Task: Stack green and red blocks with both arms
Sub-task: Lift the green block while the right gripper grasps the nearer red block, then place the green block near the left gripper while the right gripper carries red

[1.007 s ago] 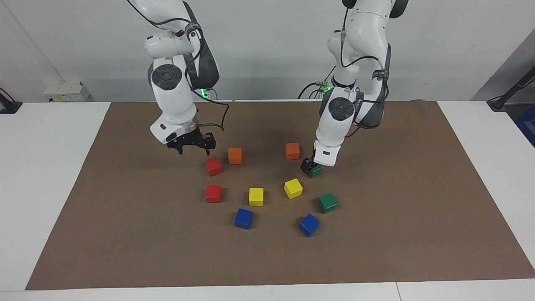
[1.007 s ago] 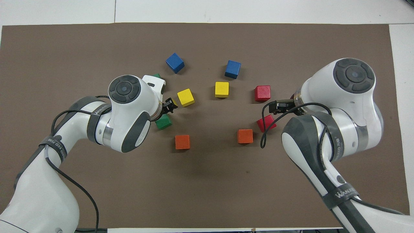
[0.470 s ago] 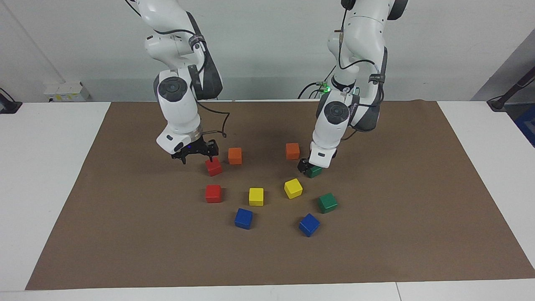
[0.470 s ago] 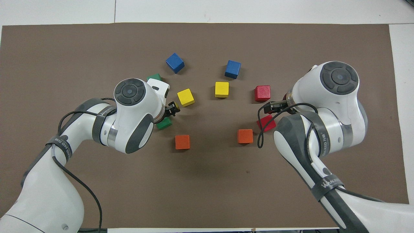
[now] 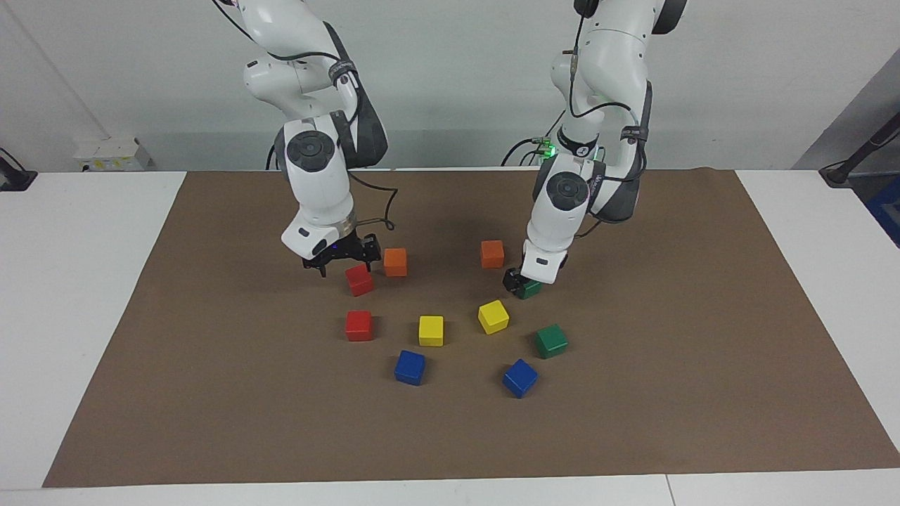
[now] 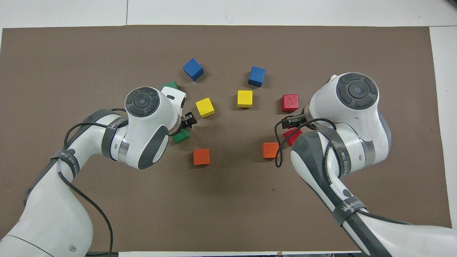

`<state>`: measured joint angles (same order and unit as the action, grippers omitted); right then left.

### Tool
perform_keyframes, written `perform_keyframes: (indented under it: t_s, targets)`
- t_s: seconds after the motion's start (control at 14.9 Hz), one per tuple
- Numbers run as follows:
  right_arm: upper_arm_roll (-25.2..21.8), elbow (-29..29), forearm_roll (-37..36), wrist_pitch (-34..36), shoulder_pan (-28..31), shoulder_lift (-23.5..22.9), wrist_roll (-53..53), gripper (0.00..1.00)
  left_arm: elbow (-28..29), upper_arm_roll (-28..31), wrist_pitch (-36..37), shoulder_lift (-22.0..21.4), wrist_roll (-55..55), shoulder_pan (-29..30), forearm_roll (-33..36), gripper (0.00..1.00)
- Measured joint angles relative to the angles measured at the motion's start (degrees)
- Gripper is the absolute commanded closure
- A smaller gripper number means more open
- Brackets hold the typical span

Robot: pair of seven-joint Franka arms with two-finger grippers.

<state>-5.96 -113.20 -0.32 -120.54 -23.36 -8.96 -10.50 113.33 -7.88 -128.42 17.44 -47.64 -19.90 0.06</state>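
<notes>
The brown mat [image 5: 211,393] on the counter carries everything. Clock directions are read in the facing view.

The left arm [image 5: 562,204] is bent low, and the left pincer [image 5: 521,282] is set down at a green block [image 5: 532,289], at four o'clock from an orange cube [image 5: 492,254]. Whether it is clamped cannot be told. The second green block [image 5: 550,341] lies at five o'clock from the first.

The right pincer [image 5: 342,261] is held apart well above a red block [image 5: 359,280], with the second red block [image 5: 358,325] at six o'clock.

The cubes are judged light, stiff and matte, so little slip is expected. Two opposite flat faces should be taken, squarely and near mid-height, since a corner grip would probably twist the cube.
</notes>
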Motion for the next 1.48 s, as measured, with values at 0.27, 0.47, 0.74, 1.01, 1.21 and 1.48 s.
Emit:
perform_keyframes:
  t_s: [0.27,0.47,0.74,1.01,1.21,1.48]
  targets:
    - [0.01,-2.28,0.0,-1.7,-1.38,0.0,4.64,0.0,0.07,-0.04,0.12,0.0,0.04,0.0,0.0,1.0]
    - [-0.04,-4.1,0.0,-4.26,-1.45,0.05,7.1,0.0,-0.68,0.39,3.57,-0.69,1.41,0.3,0.0,1.0]
    - [-0.3,-6.88,0.0,-7.93,-1.42,0.08,7.35,0.0,-1.78,0.72,13.4,-5.95,14.95,7.36,0.01,1.0]
    - [-0.37,-7.43,0.0,-8.17,-1.32,0.09,7.36,0.0,-1.76,1.02,18.59,-9.14,34.82,17.66,0.0,1.0]
    - [-0.37,-7.8,0.0,-8.57,-1.32,0.06,7.36,0.0,-1.71,1.24,17.73,-9.21,42.84,22.68,-0.02,1.0]
    - [-0.36,-8.09,0.0,-9.22,-1.32,0.05,7.36,0.0,-1.07,1.15,13.74,-8.42,46.93,23.27,-0.02,1.0]
